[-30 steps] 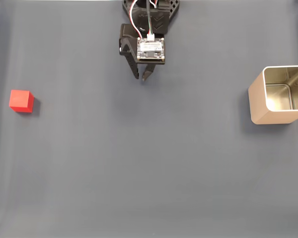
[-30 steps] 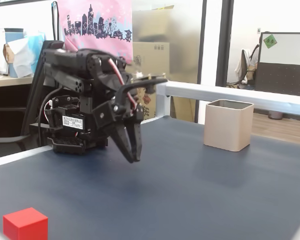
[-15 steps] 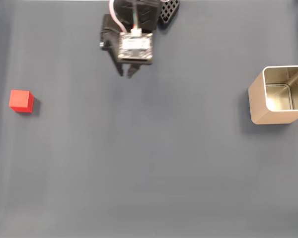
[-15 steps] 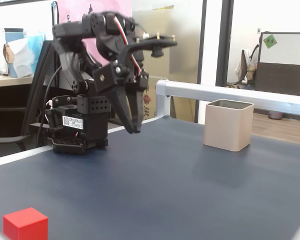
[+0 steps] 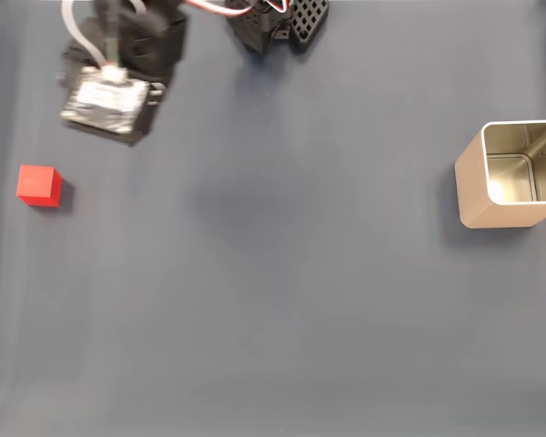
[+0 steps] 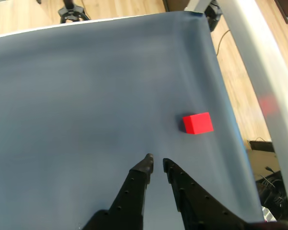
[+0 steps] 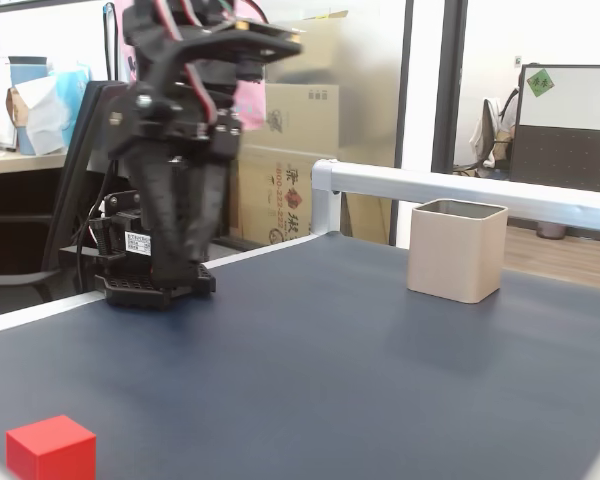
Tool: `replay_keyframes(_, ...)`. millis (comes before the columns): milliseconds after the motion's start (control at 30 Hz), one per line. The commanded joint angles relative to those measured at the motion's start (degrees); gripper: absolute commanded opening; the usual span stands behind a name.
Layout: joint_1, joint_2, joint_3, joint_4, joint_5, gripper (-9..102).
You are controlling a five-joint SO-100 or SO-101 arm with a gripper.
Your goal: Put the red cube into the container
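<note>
Approach step, nothing grasped. Gripper (image 6: 156, 164) in wrist view: fingers nearly closed, thin gap, empty. Red cube (image 6: 198, 123) on dark mat, just up-right of fingertips in wrist view, near mat edge. Container (image 5: 511, 175) well apart from cube, across mat.

Advice: open jaws wider than cube, centre over it, square to faces, descend. Height above mat hard to judge, arm blurred.

An office: behind the dark blue desk (image 7: 380, 380) stand glass partition walls (image 7: 435, 85), stacked cardboard boxes (image 7: 300, 150), an office chair (image 7: 492, 130) and a dark cabinet (image 7: 565, 150), with wood-look flooring (image 6: 110, 8) underfoot.
</note>
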Motion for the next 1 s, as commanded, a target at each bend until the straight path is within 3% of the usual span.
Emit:
replay_keyframes(0, 3.4, -3.7, -7.8, -2.3, -1.4, 3)
replay_keyframes(267, 8.8, -16.4, -17.8, -8.6, -6.5, 7)
replay_keyframes(567, 10.1, -25.0, -22.3, -11.1, -16.3, 25)
replay_keyframes(733, 10.8, -27.9, -22.4, -20.9, -15.6, 41)
replay_keyframes(967, 13.0, -31.9, -24.5, -21.3, -18.8, 43)
